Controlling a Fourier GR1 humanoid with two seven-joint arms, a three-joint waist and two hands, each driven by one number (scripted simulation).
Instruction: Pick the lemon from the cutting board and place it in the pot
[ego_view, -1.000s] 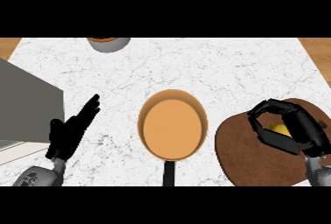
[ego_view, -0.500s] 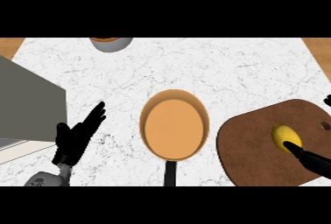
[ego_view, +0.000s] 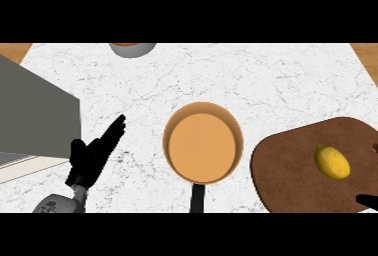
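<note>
So, looking steeply down on a white marbled counter (ego_view: 280, 80). Lemon (ego_view: 332, 162) sitting on the dark brown cutting board (ego_view: 295, 170) at the lower right of the frame, lying bare with nothing touching it, toward the board's right side. Right hand (ego_view: 367, 200) barely in view, just a black tip poking in at the lower right edge over the board, below the lemon and apart from it; can't tell whether those fingers are spread or curled. Pot (ego_view: 203, 142) in the middle of the frame, orange inside, dark handle (ego_view: 197, 197) running down toward the bottom edge, just left of the board. Nothing inside it. Left hand (ego_view: 92, 157) at the lower left, fingers straight and pointing up and to the right, holding nothing, resting well apart from the pot. Grey forearm (ego_view: 59, 204) below it at the bottom edge. Big grey box-like block (ego_view: 33, 115) filling the left side of the frame. Grey bowl (ego_view: 133, 48) with something orange in it at the top, left of centre, cut off by the frame's upper edge.
</note>
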